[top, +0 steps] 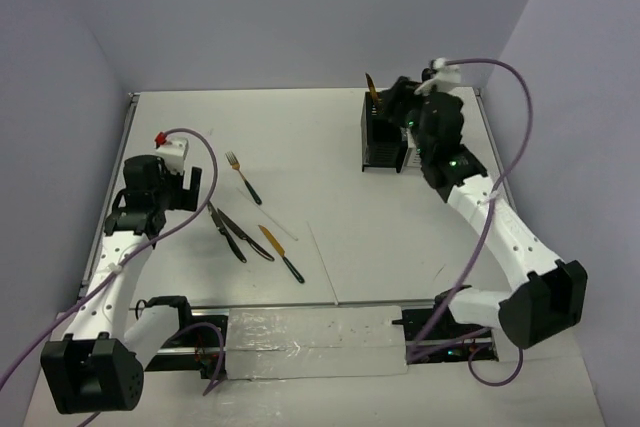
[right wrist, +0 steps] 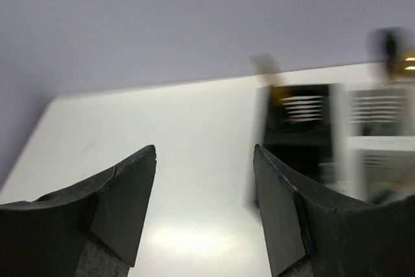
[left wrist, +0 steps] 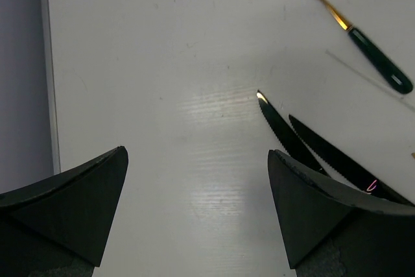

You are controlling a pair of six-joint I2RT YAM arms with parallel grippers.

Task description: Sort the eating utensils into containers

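Several utensils lie left of centre on the table: a gold fork with a dark handle [top: 243, 177], two black knives [top: 228, 232], a gold knife with a dark handle [top: 282, 253] and a thin white stick [top: 272, 219]. My left gripper [top: 195, 190] is open and empty just left of the knife tips. The left wrist view shows its gripper [left wrist: 198, 154], the fork [left wrist: 350, 27] and the black knives [left wrist: 288, 131]. The black caddy [top: 378, 135], joined to a white one [top: 408, 155], holds a gold utensil [top: 371, 87]. My right gripper [top: 392, 99] is open and empty above the caddies. Its wrist view [right wrist: 204, 154] is blurred.
The right wrist view shows the black caddy [right wrist: 301, 121] and white caddy [right wrist: 382, 128] to the right of the fingers. Walls close the table at the back and sides. A second thin stick [top: 320, 252] lies near the middle. Purple cables loop over both arms.
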